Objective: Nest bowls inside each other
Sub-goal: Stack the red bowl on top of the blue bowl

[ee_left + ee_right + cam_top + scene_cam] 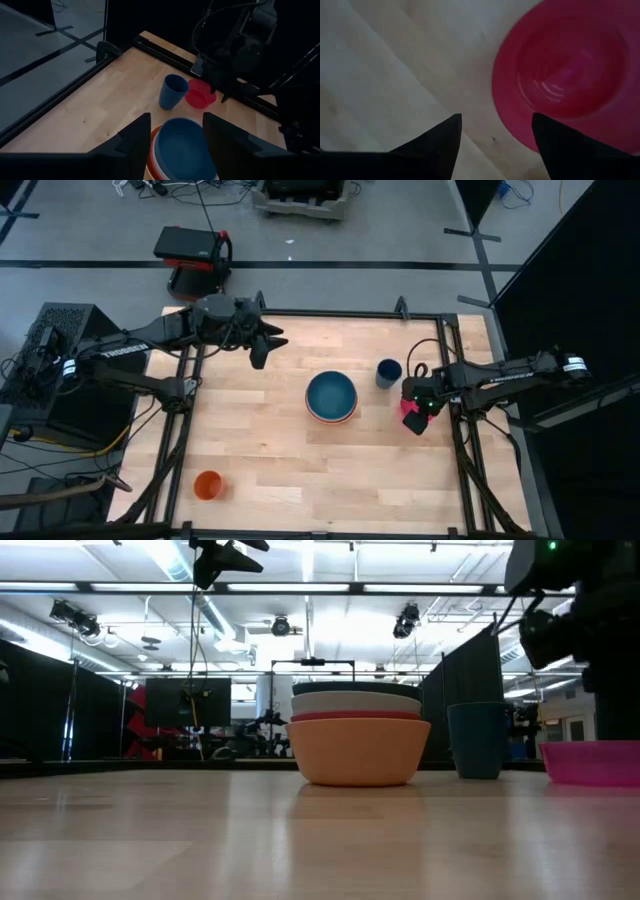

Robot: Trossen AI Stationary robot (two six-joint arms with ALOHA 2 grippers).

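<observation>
Four bowls stand nested mid-table as one stack (331, 397): yellow-orange at the bottom (358, 755), then red-orange and white, with teal on top (182, 150). The magenta-pink bowl (565, 75) sits upright on the table near the right edge. My right gripper (497, 135) is open and points down just over it. One finger is above the bowl's rim and the other is above bare table beside it. My left gripper (172, 132) hangs open high over the table's far left and holds nothing. My right gripper comes at the magenta-pink bowl's rim (540, 130) from above. I cannot tell whether a finger touches the rim. The bowl rests on the table on its base.
A dark-blue cup (388, 372) stands upright between the stack and the pink bowl, toward the far side. A small orange cup (207, 485) stands near the front left. Black frame rails (455, 380) run along the table's sides. Bare wood lies around the stack.
</observation>
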